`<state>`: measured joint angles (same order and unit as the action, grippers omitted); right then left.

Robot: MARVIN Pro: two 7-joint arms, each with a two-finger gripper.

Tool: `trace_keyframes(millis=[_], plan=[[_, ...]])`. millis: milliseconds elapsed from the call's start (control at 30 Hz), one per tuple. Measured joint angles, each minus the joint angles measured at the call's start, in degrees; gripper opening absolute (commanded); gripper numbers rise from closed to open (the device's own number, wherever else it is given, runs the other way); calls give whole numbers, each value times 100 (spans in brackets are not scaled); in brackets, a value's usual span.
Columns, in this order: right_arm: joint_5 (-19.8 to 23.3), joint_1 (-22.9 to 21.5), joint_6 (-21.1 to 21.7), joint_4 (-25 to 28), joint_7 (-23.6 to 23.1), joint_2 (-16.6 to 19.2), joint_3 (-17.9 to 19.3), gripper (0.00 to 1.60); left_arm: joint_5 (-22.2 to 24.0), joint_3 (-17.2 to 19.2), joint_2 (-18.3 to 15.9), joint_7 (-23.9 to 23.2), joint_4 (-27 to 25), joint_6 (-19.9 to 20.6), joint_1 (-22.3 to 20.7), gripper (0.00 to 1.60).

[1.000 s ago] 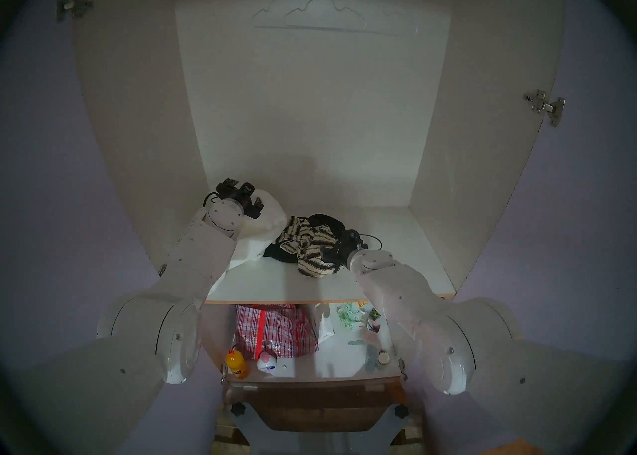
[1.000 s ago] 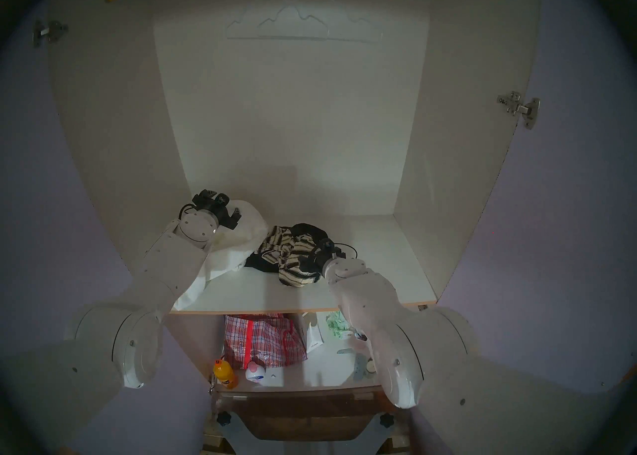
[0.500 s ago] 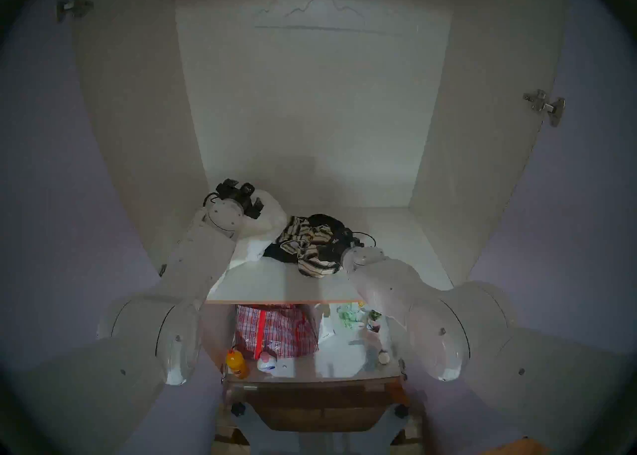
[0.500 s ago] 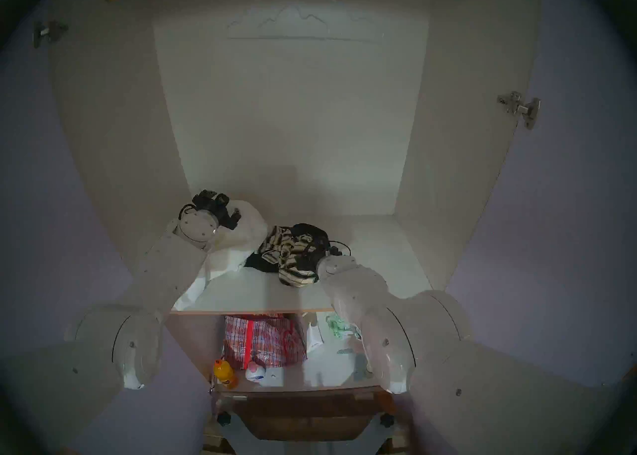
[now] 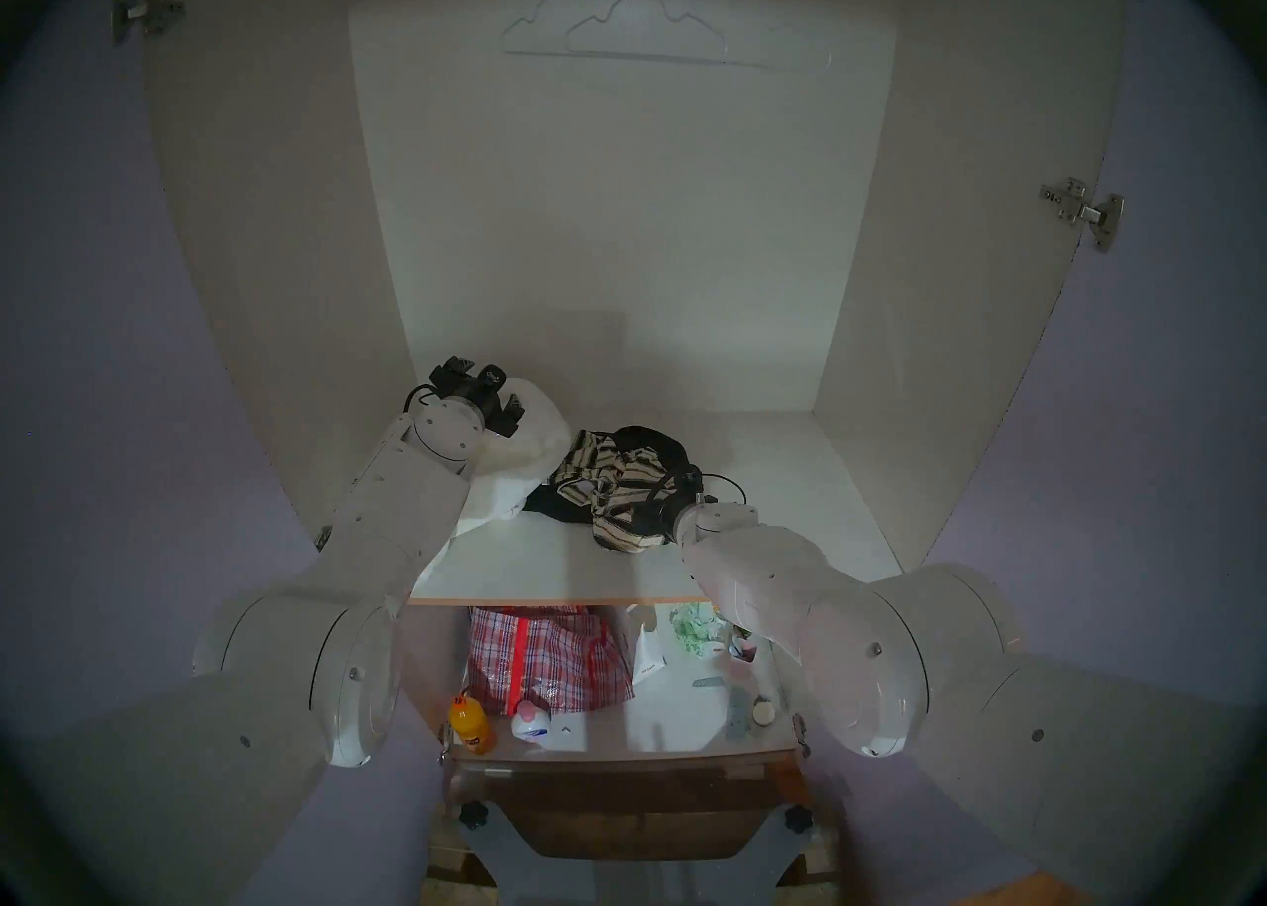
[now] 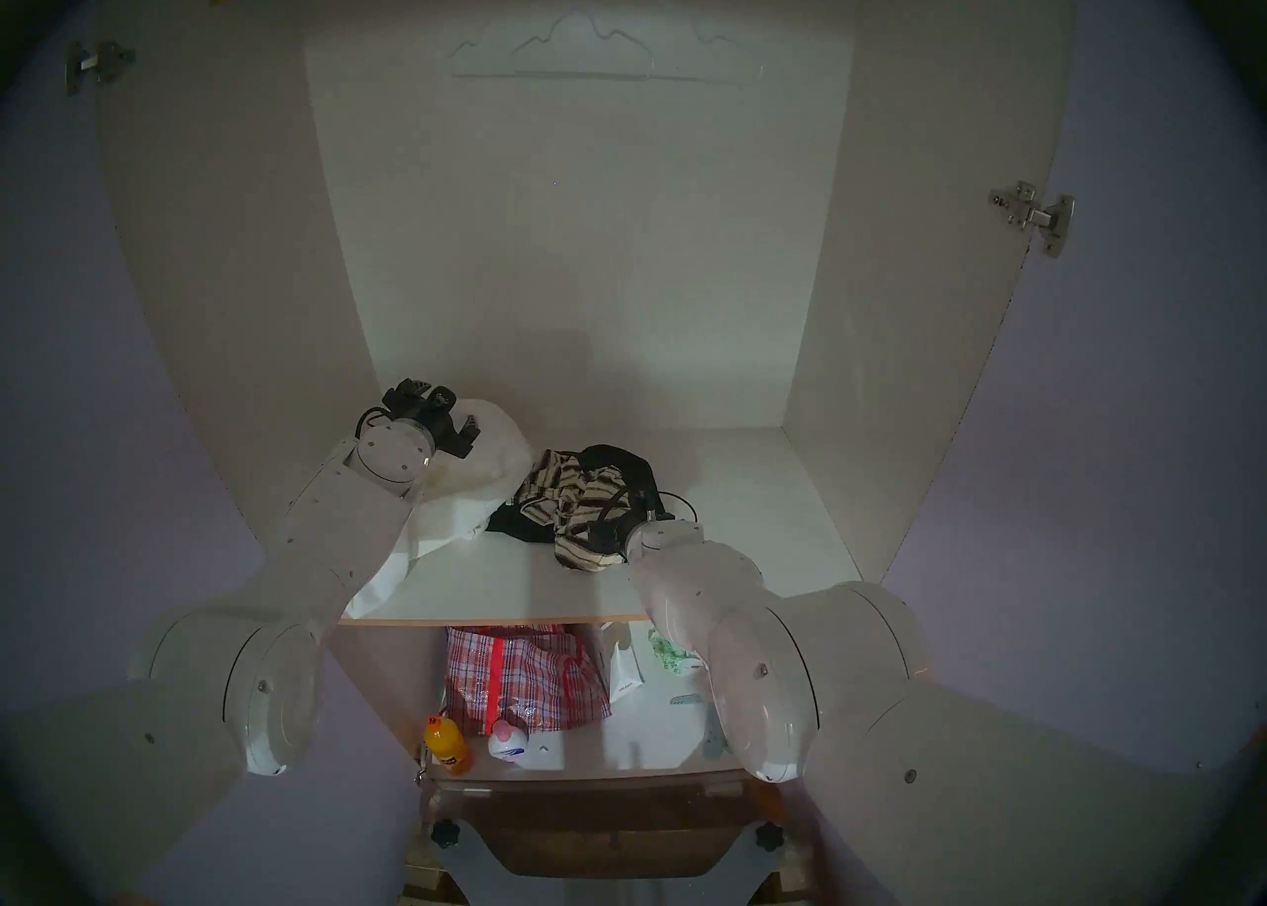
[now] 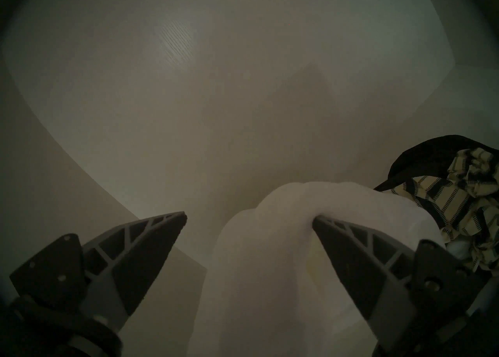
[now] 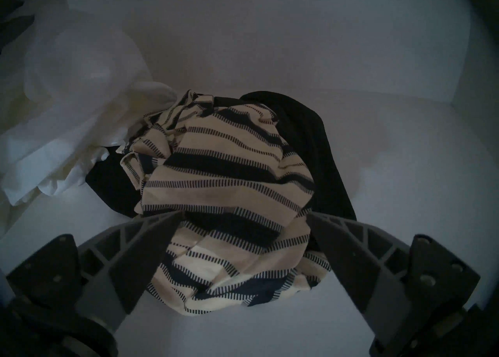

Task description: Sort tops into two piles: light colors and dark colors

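In the right wrist view, the right gripper [image 8: 243, 214] occupies the lower frame with fingers spread wide on either side of the crumpled black-and-cream striped woven top [image 8: 224, 194]; nothing is clamped. This top fills the frame centre, bunched into a rounded mound with its stripes running roughly left to right. No clear long axis can be identified.

Beneath and behind it lies the flat black fabric top [image 8: 318, 153], extending toward upper right. Both form the dark pile at the centre of the white wardrobe shelf [image 5: 788, 472].

At upper left lies the bulky white soft top [image 8: 67, 105]. Its near hem touches the black fabric. In the left wrist view, the left gripper [image 7: 249, 217] stands open, its right finger pressed against the white mound.

Hazards:
- Closing the right fingers may catch both dark layers, dragging the black top.
- The touching piles may merge if either is pulled sideways.
- The white fabric reaches close to the shelf front at lower left and may slide off.
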<state>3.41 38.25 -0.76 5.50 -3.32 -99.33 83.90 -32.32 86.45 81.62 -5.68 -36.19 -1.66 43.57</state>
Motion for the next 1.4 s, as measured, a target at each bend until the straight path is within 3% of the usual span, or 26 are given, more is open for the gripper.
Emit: trace_keyframes(millis=[633, 700, 733, 767, 800, 1267, 1400], plan=[[160, -17, 607, -56, 237, -51, 277, 160, -1, 0, 1, 4, 47, -1, 5, 160], [171, 5, 648, -57, 244, -48, 300, 80, -1, 0, 1, 6, 50, -1, 5, 160], [178, 19, 674, -55, 249, -46, 315, 56, -1, 0, 1, 7, 52, -1, 5, 160], [181, 26, 688, -56, 251, -45, 319, 21, -1, 0, 1, 8, 53, -1, 5, 160], [182, 33, 710, -55, 258, -42, 327, 0, -1, 0, 1, 8, 54, -1, 5, 160], [3, -100, 808, 72, 337, 20, 135, 0, 0, 1, 0, 11, 16, -1, 4, 160], [-80, -122, 578, 182, 261, 24, 17, 0, 1, 5, -2, 3, -45, 6, 23, 160]])
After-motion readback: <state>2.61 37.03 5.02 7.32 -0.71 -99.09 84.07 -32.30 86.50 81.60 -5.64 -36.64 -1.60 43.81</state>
